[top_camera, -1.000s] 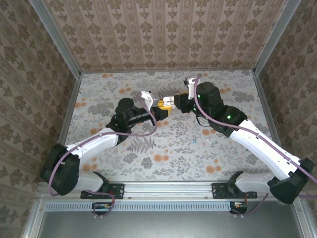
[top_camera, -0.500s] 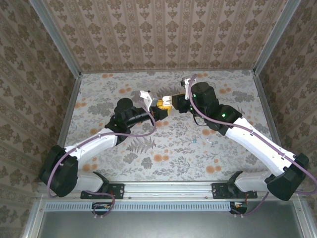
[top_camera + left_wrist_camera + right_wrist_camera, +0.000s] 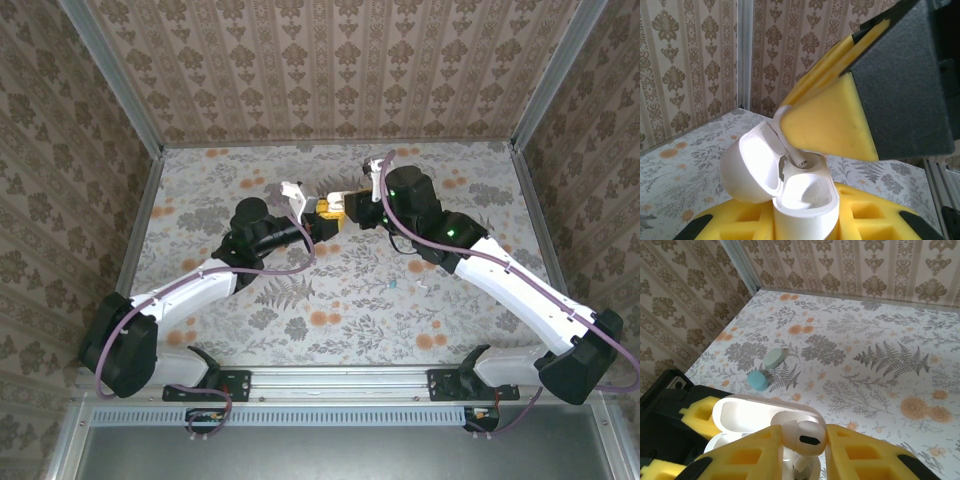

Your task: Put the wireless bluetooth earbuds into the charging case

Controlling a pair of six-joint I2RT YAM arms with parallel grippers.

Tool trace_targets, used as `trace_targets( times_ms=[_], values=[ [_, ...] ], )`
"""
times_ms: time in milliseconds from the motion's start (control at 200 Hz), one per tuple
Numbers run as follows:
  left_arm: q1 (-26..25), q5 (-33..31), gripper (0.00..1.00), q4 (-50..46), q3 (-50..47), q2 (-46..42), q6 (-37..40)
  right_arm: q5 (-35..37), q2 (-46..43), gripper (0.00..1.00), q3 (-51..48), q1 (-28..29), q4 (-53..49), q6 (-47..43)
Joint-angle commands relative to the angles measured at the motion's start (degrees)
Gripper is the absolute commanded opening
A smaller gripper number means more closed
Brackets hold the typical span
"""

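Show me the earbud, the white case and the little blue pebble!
earbud [image 3: 796, 431], right wrist view, its round head.
white case [image 3: 747, 167], left wrist view, its open lid.
blue pebble [image 3: 758, 380], right wrist view, its top face.

White earbud [image 3: 802, 435], white case [image 3: 805, 200], floral table [image 3: 880, 390]

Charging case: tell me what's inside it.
An earbud, held by the right pincer, has its stem dipping into one socket of the open charging case. The pincer's yellow pad covers that socket's bottom. Nothing else shows inside.
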Motion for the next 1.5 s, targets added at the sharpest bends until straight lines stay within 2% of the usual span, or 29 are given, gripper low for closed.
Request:
trace_targets(
  times_ms=[0,280,790,1015,1265,1495],
  values=[
    [-0.57,0.12,0.26,3.7,1.02,-1.28,-1.19,-1.97,-0.01,0.27,-1.49,0.46,1.92,-0.9],
    [-0.58,-0.47,0.26,4.23,1.05,-1.28,-1.62,-4.6,-0.31,0.28,-2.4,0.46,1.61,-1.81],
    [-0.54,-0.4,0.26,4.33,0.77,-2.25,-0.75,-9.7,-1.53,0.4,-1.81,0.28,-0.57,-2.28],
    [-0.59,-0.08,0.26,4.37,0.61,-2.68,-0.5,-11.2,-2.39,0.45,-1.34,-0.63,-1.66,1.19],
    [-0.45,-0.17,0.26,4.14,0.41,-2.95,0.21,-20.99,-2.5,0.56,0.02,-4.06,-0.19,8.07],
    [-0.47,-0.03,0.26,4.07,0.55,-2.72,0.43,-20.58,-2.66,0.61,0.9,-5.07,-1.2,10.42]
  ],
)
